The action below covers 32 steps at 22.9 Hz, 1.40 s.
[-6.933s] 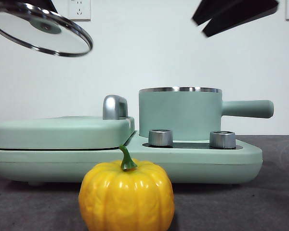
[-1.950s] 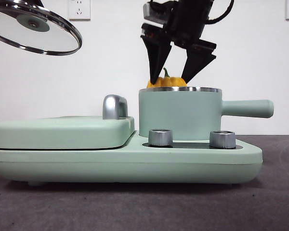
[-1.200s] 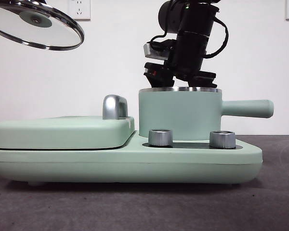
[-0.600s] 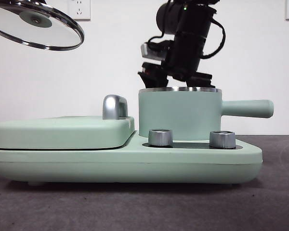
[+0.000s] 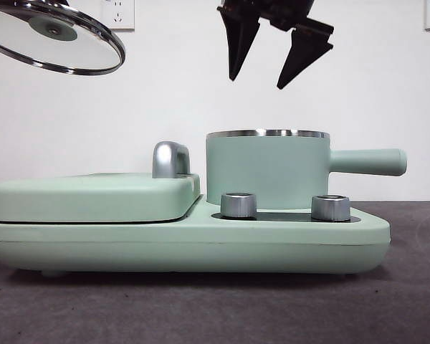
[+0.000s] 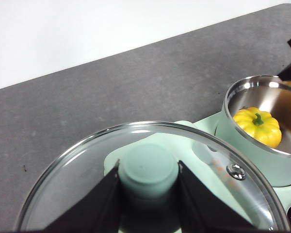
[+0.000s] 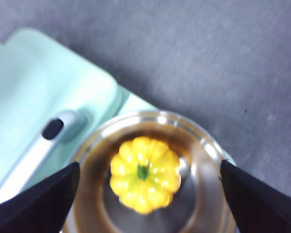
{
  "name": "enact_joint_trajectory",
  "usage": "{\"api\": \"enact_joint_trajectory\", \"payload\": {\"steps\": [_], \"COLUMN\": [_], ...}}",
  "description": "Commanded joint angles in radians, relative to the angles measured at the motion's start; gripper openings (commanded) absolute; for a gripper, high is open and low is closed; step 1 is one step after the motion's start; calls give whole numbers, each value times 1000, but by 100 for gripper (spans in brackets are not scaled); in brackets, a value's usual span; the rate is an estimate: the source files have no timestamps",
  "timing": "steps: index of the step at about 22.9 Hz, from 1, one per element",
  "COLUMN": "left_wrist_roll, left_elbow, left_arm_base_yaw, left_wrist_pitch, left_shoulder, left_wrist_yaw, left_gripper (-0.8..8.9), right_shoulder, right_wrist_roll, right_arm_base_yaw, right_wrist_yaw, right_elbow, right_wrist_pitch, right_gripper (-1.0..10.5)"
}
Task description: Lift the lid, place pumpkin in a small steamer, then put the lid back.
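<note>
The lid (image 6: 150, 189) is clear glass with a polished steel rim that throws bright glints; its knob (image 6: 148, 171), pinched between the matt black fingers (image 6: 94, 204) of the left gripper (image 6: 148, 194), looks like smooth, dull mint-green plastic. Below the spread, matt black fingers (image 5: 238, 43) of the right gripper (image 5: 266, 54), the small steamer (image 5: 269, 172) has a satin mint-green outer wall, a shiny steel rim and a brushed, reflective metal inside. The pumpkin (image 7: 144, 174) in it is glossy yellow plastic. The appliance base (image 5: 186, 240) is smooth mint-green, with two brushed silver knobs (image 5: 239, 205) and a chrome handle (image 5: 170, 158). The tabletop (image 6: 111, 97) is matt, grainy grey.
</note>
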State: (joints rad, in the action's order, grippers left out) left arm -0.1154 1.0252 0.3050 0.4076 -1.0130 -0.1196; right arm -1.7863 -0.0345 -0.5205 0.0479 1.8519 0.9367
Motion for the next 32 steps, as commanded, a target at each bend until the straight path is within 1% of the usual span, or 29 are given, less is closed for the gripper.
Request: {"api": "enact_joint_trajectory", "payload": {"steps": [1, 5, 11, 13, 16, 19, 21, 25, 29, 32], "left_wrist_roll": [-3, -3, -3, -3, -3, -3, -2, -2, -3, -3], "left_elbow": [18, 18, 18, 18, 18, 18, 18, 18, 18, 18], "left_arm_base_yaw": [2, 2, 2, 2, 3, 4, 5, 21, 56, 92], "left_wrist_pitch": [-34, -33, -33, -32, -30, -31, -33, -34, -45, -69], "left_shoulder": [5, 5, 5, 5, 4, -5, -17, -38, -66, -87], "left_wrist_yaw": [-2, -2, -2, -4, -17, -48, -69, -87, -92, -92], "left_gripper": [14, 14, 14, 14, 14, 14, 14, 14, 14, 14], "right_shoulder": [49, 184, 453, 551, 702, 857, 959, 1084, 1187, 1248], "right_wrist_roll": [-15, -16, -37, -38, -59, -64, -71, -71, -72, -94], "right_arm_base_yaw": [-9, -14, -14, -14, -14, -13, -13, -13, -13, -13], "right_wrist_yaw": [-4, -15, -23, -23, -24, -29, -47, -87, -146, -177], "right_elbow": [-35, -222, -604, -727, -892, -1015, -1073, -1123, -1134, -1134], "right_wrist_pitch": [-72, -202, -414, -453, -488, -491, -487, -461, -362, -284], "right_gripper": [404, 403, 382, 381, 381, 381, 381, 378, 378, 378]}}
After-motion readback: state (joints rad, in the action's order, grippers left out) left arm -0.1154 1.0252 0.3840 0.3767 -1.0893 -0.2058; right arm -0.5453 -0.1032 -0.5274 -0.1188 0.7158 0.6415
